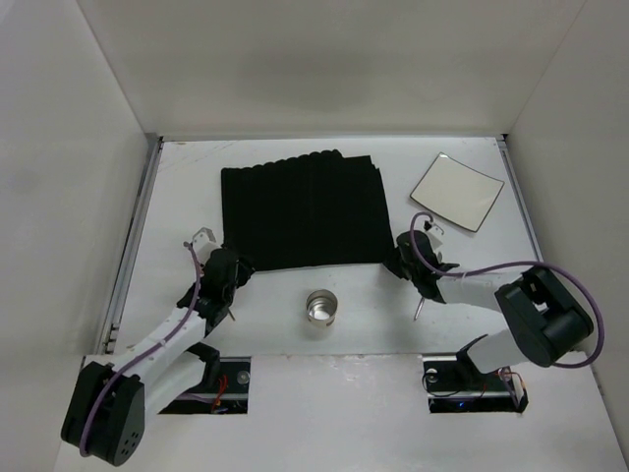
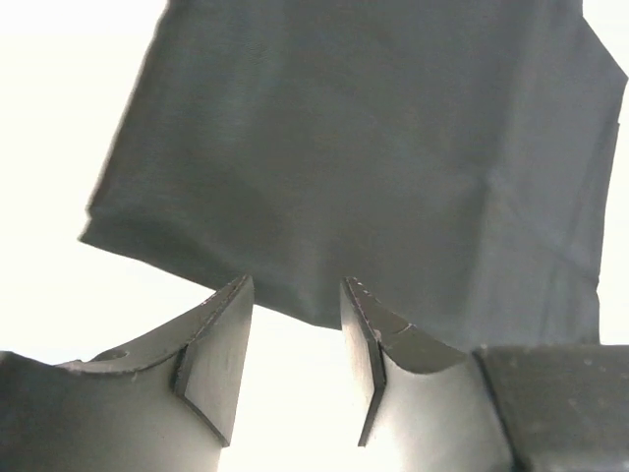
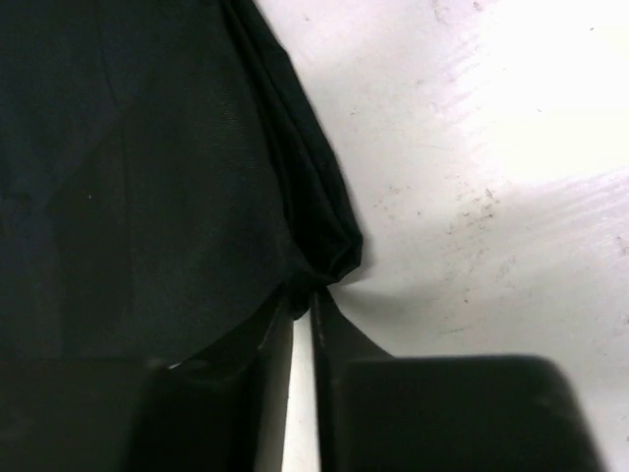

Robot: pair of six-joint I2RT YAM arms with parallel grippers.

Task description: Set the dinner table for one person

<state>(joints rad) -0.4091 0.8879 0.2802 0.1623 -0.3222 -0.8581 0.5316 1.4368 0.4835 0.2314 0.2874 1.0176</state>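
**Mat pinched at one corner, other tool left open**

The white table was seen spread under everything, boxed in by white panels on three sides. A black ribbed mat was laid flat toward the far middle of it. The right tool was clamped tight on the mat's near right corner. In the right wrist view, the cloth was bunched into a little fold right at the fingertips. The left tool was moving at the mat's near left corner, jaws held apart with nothing between them and the mat's edge just ahead of the tips. Whether it touched the cloth couldn't be told. A glossy white square plate was set beside the mat's far right corner, not touching it. A small metal cup was stood upright on bare table just in front of the mat's near edge — roughly between the two arms.
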